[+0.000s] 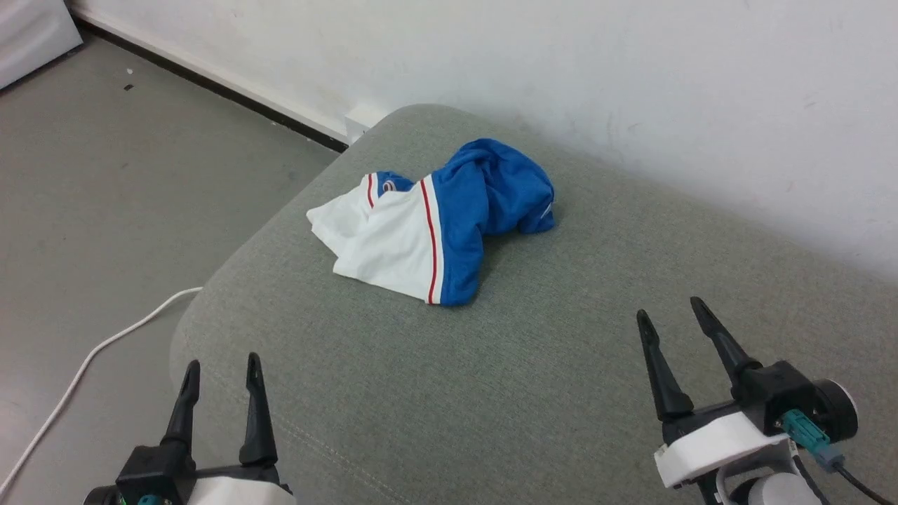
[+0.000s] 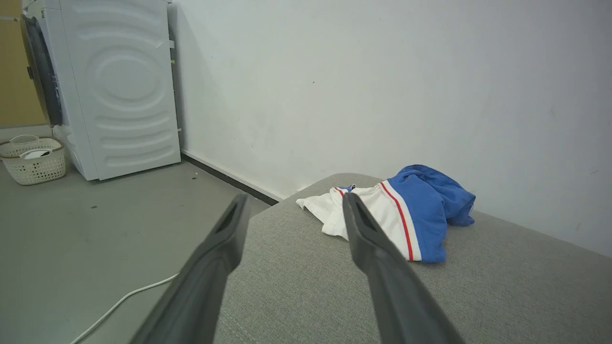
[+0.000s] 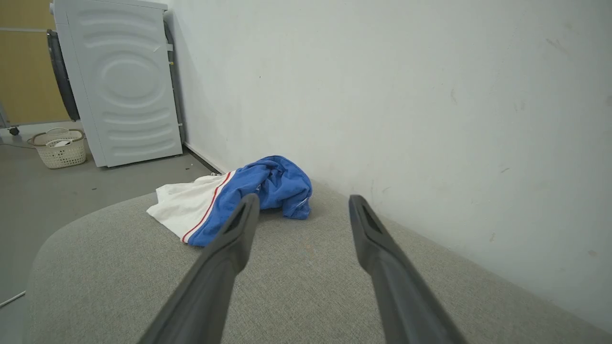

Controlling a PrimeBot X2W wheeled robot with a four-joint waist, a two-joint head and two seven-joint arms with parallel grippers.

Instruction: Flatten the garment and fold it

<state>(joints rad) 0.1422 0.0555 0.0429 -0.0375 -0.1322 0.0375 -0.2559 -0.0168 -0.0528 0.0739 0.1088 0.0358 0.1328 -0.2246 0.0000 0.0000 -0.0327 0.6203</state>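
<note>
The garment (image 1: 449, 217) lies crumpled in a heap on the grey cushion (image 1: 491, 393), toward its far left end. Its blue body is bunched up at the back, and its white sleeves with red stripes spread to the front left. My left gripper (image 1: 222, 367) is open over the cushion's near left corner, well short of the garment (image 2: 420, 215). My right gripper (image 1: 668, 315) is open at the near right, also apart from the garment (image 3: 239, 196). Nothing is between either pair of fingers.
A white wall (image 1: 561, 70) runs right behind the cushion. A white cable (image 1: 91, 358) trails over the grey floor to the left. Farther off stand a white washing machine (image 2: 119, 86) and a cream laundry basket (image 2: 33, 160).
</note>
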